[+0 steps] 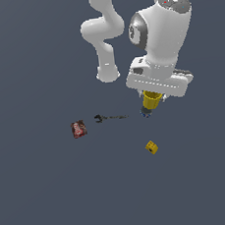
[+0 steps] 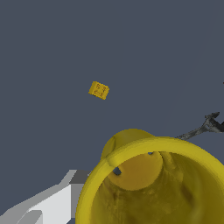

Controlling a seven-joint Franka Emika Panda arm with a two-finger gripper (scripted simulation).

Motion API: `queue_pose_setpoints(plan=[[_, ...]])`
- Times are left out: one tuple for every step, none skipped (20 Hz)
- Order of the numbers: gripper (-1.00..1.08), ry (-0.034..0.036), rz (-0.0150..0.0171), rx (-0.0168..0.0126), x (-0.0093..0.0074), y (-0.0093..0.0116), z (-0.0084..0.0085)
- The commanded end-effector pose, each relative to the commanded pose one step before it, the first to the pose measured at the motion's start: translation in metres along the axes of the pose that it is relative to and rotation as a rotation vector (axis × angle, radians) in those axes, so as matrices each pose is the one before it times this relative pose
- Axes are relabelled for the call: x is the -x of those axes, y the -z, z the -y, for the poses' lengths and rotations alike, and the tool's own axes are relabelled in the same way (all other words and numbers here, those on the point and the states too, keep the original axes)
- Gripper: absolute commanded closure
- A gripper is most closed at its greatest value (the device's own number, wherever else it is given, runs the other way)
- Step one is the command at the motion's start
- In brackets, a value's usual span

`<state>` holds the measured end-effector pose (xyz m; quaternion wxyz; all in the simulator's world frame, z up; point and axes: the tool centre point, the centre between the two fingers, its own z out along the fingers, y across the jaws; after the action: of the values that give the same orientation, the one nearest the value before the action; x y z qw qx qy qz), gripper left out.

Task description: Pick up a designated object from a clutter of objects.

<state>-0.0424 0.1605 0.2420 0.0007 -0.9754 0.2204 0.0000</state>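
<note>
The designated object, a bright yellow cup (image 1: 152, 100), hangs directly under the white hand, a little above the floor. My gripper (image 1: 153, 103) is shut on it, and the hand hides most of the fingers. In the wrist view the cup (image 2: 131, 151) fills the frame's lower part, its hollow inside facing the camera, with a grey-white finger (image 2: 48, 203) beside it. The rest of the clutter of objects lies on the floor below.
A small dark round thing (image 1: 145, 113) sits just under the cup. A thin dark wrench (image 1: 110, 117) (image 2: 204, 127) lies toward the exterior view's left, and a red-and-dark packet (image 1: 79, 129) farther left. A yellow cube (image 1: 151, 147) (image 2: 99, 90) rests nearer the front.
</note>
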Motion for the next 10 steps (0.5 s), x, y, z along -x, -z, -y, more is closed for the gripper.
queue_pose_setpoints(plan=[[1.08,0.00016,-0.00017,-0.00042,-0.00408,0.02559,0.00027],[1.08,0.0,0.0,0.0,-0.00175,0.00986,0.0002],[1.08,0.0,0.0,0.0,-0.00177,0.00987,0.00022],[1.08,0.0,0.0,0.0,-0.0018,0.00988,0.00023],[1.08,0.0,0.0,0.0,-0.00182,0.00989,0.00025],[1.08,0.0,0.0,0.0,-0.00185,0.00989,0.00027],[1.08,-0.00044,0.00012,0.00051,-0.00208,0.00966,0.00027],[1.08,0.0,0.0,0.0,-0.00191,0.0099,0.00031],[1.08,0.0,0.0,0.0,-0.00194,0.0099,0.00034],[1.08,0.0,0.0,0.0,-0.00194,0.00972,0.00036]])
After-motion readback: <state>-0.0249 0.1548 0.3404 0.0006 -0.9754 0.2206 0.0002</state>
